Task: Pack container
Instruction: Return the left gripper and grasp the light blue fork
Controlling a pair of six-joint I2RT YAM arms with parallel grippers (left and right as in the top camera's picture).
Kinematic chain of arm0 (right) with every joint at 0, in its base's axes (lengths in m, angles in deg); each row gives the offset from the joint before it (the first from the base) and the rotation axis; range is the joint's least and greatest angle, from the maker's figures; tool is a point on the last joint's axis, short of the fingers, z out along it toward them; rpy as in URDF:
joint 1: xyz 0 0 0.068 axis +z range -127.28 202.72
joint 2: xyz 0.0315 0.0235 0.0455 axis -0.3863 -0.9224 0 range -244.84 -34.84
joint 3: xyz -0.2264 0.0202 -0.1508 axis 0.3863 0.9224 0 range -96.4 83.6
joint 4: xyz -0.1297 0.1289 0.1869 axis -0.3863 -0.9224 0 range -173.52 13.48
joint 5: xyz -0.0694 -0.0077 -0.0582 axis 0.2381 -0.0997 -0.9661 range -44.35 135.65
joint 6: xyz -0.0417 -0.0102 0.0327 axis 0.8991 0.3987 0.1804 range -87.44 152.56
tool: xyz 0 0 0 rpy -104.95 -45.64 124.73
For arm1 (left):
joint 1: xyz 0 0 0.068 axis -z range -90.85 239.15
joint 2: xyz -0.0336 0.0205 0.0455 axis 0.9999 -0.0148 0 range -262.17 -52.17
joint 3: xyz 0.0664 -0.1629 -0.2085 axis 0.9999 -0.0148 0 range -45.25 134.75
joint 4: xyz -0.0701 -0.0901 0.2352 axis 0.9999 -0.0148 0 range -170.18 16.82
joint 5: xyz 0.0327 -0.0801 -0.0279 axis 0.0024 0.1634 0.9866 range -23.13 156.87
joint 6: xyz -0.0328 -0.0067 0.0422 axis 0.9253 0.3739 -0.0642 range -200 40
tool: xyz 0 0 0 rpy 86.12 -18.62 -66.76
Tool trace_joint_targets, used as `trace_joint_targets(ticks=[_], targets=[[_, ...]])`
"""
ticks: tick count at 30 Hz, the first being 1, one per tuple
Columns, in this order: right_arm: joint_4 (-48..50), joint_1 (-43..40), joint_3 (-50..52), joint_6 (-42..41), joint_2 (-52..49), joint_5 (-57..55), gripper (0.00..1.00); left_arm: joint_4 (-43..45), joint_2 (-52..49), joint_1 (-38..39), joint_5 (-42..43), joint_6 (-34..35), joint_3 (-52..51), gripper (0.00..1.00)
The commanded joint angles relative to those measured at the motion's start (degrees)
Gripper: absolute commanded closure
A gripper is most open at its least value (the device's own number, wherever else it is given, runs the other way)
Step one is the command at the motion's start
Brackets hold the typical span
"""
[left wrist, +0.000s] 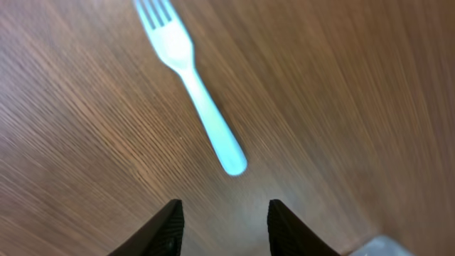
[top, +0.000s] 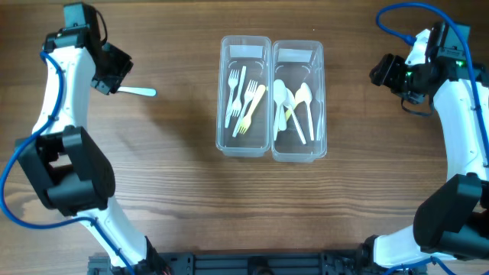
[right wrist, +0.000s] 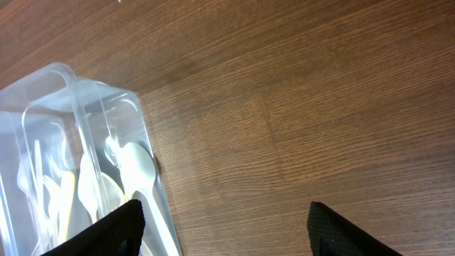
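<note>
Two clear plastic containers stand side by side at the table's middle. The left container holds several white and yellow forks. The right container holds several spoons, and its corner shows in the right wrist view. A pale blue fork lies loose on the wood at the left. My left gripper hovers by the handle end of this fork; in the left wrist view the left gripper is open with nothing between its fingers. My right gripper hangs open to the right of the containers, and the right wrist view shows the right gripper holding nothing.
Bare wooden tabletop surrounds the containers. The arm bases stand at the front left and front right.
</note>
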State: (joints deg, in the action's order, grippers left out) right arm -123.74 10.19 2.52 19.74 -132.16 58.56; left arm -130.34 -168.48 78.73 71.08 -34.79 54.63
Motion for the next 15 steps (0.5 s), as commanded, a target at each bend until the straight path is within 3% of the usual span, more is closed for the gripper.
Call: trace_joint_targets(ticks=[1, 8, 15], targets=[[0.28, 0.13, 0.20, -0.79, -0.72, 0.72, 0.27, 1.49, -3.23, -1.07, 2.36, 13.03, 0.48, 0.61], [-0.02, 0.13, 0.20, -0.72, -0.72, 0.74, 0.27, 3.87, -8.72, -1.51, 2.40, 25.03, 0.48, 0.60], [-0.87, 0.13, 0.20, -0.70, -0.72, 0.72, 0.27, 5.11, -12.79, -3.19, 2.82, 25.99, 0.48, 0.60]])
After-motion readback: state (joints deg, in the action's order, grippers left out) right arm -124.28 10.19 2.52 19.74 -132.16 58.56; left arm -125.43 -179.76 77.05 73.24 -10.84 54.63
